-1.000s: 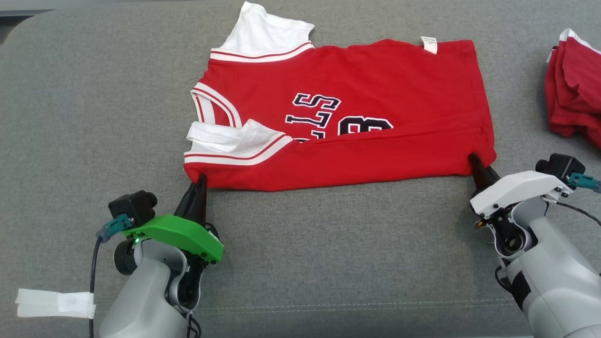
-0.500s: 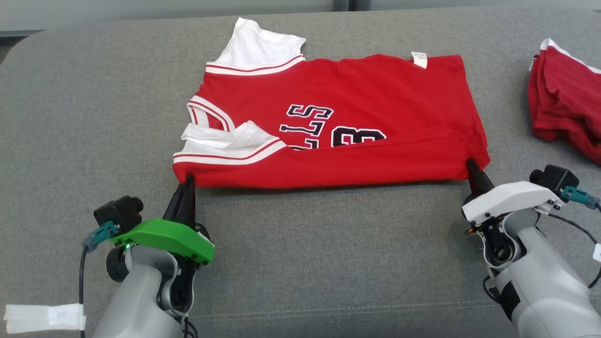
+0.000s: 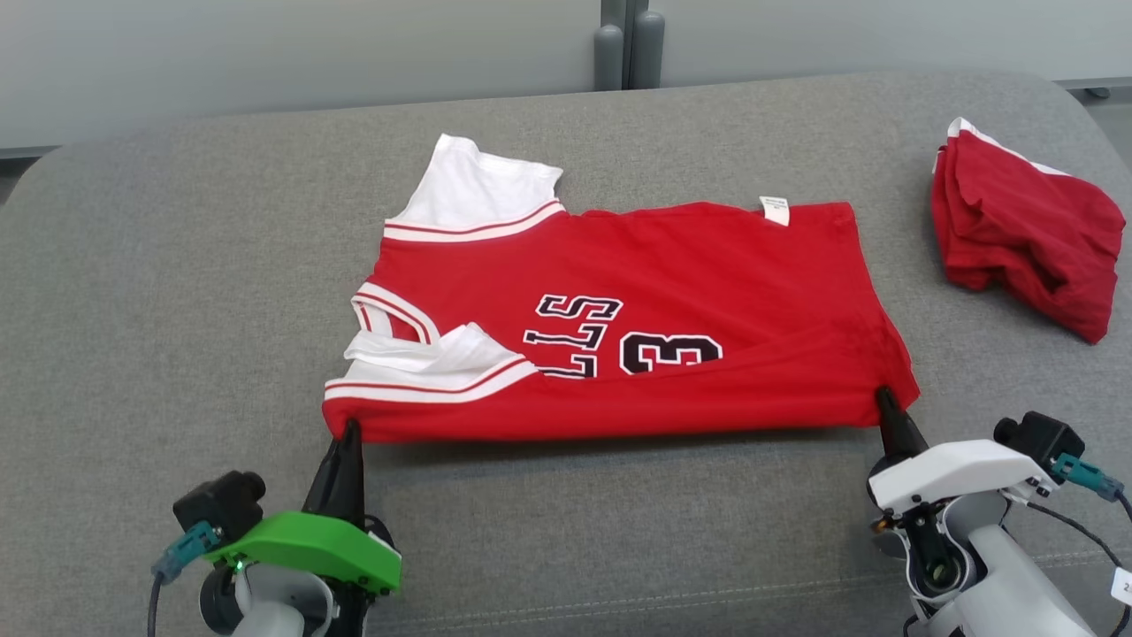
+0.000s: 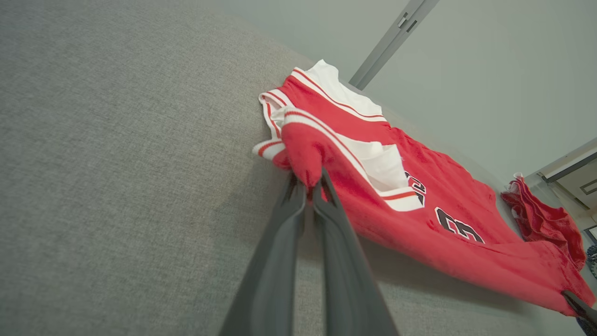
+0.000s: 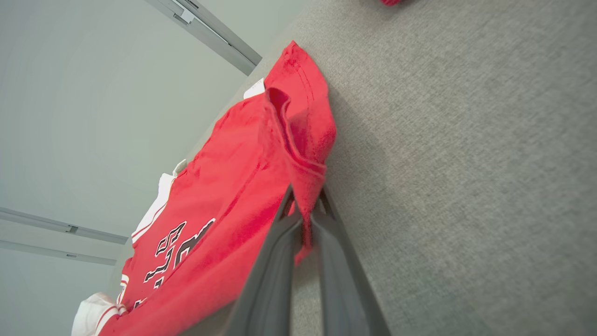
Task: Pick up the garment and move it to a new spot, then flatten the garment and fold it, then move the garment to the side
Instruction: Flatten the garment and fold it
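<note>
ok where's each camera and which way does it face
head: on the head, facing forward and down at the red jersey; left arm and right arm at bottom
left wrist: on that wrist, along its shut jaws at the sleeve corner
right wrist: same, along its shut jaws at the hem corner
shared: the jersey's black print

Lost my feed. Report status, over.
Left hand shut on jersey, sleeve-side corner. Right hand shut on hem corner. Near edge lifted. Other red garment far right, apart.
</note>
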Motion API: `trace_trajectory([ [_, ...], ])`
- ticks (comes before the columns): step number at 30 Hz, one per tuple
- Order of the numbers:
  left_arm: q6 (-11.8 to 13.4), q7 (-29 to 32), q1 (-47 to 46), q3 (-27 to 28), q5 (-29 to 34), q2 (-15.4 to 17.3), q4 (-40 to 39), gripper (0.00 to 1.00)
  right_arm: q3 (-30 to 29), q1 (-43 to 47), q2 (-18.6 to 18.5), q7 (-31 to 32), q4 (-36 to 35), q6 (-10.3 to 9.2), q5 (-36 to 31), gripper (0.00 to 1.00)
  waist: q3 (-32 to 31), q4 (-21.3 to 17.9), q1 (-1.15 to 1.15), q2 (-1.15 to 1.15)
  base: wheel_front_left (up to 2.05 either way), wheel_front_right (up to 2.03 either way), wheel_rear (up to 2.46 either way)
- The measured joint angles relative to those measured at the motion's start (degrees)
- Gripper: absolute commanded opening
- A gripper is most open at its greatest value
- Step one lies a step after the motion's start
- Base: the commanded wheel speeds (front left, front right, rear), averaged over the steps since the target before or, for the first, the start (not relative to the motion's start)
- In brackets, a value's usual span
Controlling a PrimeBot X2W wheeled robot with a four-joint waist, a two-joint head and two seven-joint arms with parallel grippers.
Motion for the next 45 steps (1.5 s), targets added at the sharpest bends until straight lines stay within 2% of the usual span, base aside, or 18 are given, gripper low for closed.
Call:
trace_trajectory([
  [16,3.41,0.0,9.91,-0.75,2.19,0.42,-8.59,0.0,0.56,9.44,-0.09,-0.48,-7.88,0.0,0.33,0.0,-1.51,-1.07,0.0,0.0,0.0,0.0,0.0],
  [24,4.48,0.54,13.02,-2.36,2.97,1.02,-9.03,0.0,1.38,11.54,-0.25,0.31,-8.4,-0.68,0.3,0.0,-1.51,-1.66,0.0,0.0,0.0,0.0,0.0],
  [25,4.52,0.69,13.1,-2.61,3.16,1.15,-8.98,0.0,1.37,11.57,-0.26,0.41,-8.4,-1.0,0.3,0.05,-1.5,-1.71,0.0,0.0,0.0,0.0,0.0],
  [27,4.99,1.13,13.12,-3.22,4.04,1.48,-8.8,0.0,1.75,11.57,-0.54,0.56,-8.36,-1.19,-0.24,0.35,-1.49,-1.77,0.0,0.0,0.0,0.0,0.0],
  [28,5.0,1.21,13.12,-3.32,4.12,1.58,-8.76,0.0,1.87,11.57,-0.68,0.58,-8.36,-1.26,-0.52,0.35,-1.49,-1.81,0.0,0.0,0.0,0.0,0.0],
  [29,5.0,1.65,13.12,-3.5,4.39,1.76,-8.75,0.28,1.9,11.57,-0.76,0.6,-8.38,-1.65,-0.74,1.0,-1.51,-1.84,0.0,0.0,0.0,0.0,0.0],
  [30,5.02,1.67,13.12,-3.54,4.65,1.82,-8.75,0.44,1.89,11.57,-0.77,0.6,-8.38,-1.68,-0.79,1.0,-1.54,-1.89,0.0,0.0,0.0,0.0,0.0],
  [31,5.15,1.68,13.12,-3.55,4.77,1.85,-8.77,0.5,1.9,11.57,-0.79,0.6,-8.39,-1.81,-0.82,1.0,-1.58,-1.93,0.0,0.0,0.0,0.0,0.0],
  [32,5.15,1.89,13.12,-3.69,5.05,1.96,-8.81,0.68,1.96,11.57,-0.96,0.59,-8.38,-2.23,-1.07,1.0,-1.61,-1.98,0.0,0.0,0.0,0.0,0.0],
  [33,5.16,2.2,13.12,-3.76,5.28,2.05,-8.87,0.92,2.11,11.59,-1.3,0.59,-8.38,-2.55,-1.6,1.0,-1.66,-2.03,0.0,0.0,0.0,0.0,0.0],
  [34,5.17,2.2,13.12,-3.78,5.43,2.15,-8.97,1.0,2.33,11.6,-1.78,0.59,-8.37,-2.85,-2.27,1.0,-1.7,-2.08,0.0,0.0,0.0,0.0,0.0],
  [45,6.35,2.33,13.45,-1.68,6.09,4.43,-11.27,1.0,1.38,14.54,-6.25,0.02,-9.36,-5.66,-5.43,1.0,-2.18,-2.69,0.0,0.0,0.0,0.0,0.0],
])
